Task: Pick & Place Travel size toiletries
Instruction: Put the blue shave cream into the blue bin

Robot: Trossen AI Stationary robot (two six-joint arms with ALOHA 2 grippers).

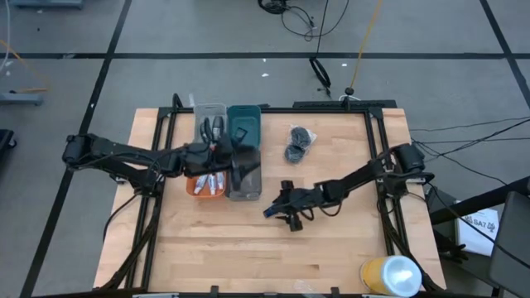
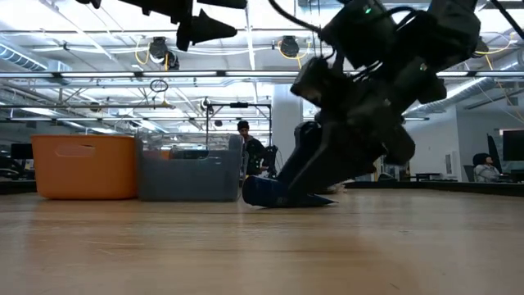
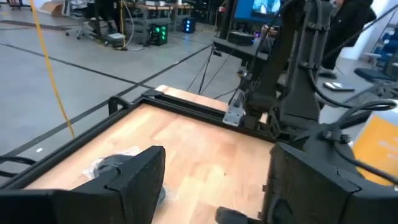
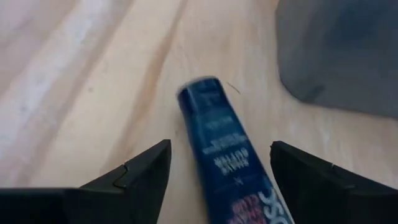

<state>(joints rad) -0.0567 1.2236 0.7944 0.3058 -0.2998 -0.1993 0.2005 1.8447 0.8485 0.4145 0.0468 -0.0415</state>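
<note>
A dark blue packet (image 4: 219,152) lies flat on the wooden table, in front of the grey bin (image 1: 245,184); it also shows in the high view (image 1: 272,212). My right gripper (image 4: 217,180) is open and low over the packet, with one finger on each side of it and a gap to both. My left gripper (image 3: 214,186) is open and empty, held above the bins (image 1: 238,165). Two dark grey puffs (image 1: 296,142) lie on the table right of the teal bin (image 1: 245,121). White tubes (image 1: 212,184) lie in the orange bin (image 1: 195,187). Dark items (image 1: 210,128) lie in the clear bin.
Four bins stand close together at the table's far left of middle: clear (image 1: 201,110) and teal behind, orange and grey in front. A big yellow cylinder with a white end (image 1: 389,276) stands at the near right corner. A black frame (image 1: 331,108) runs along the table's edges.
</note>
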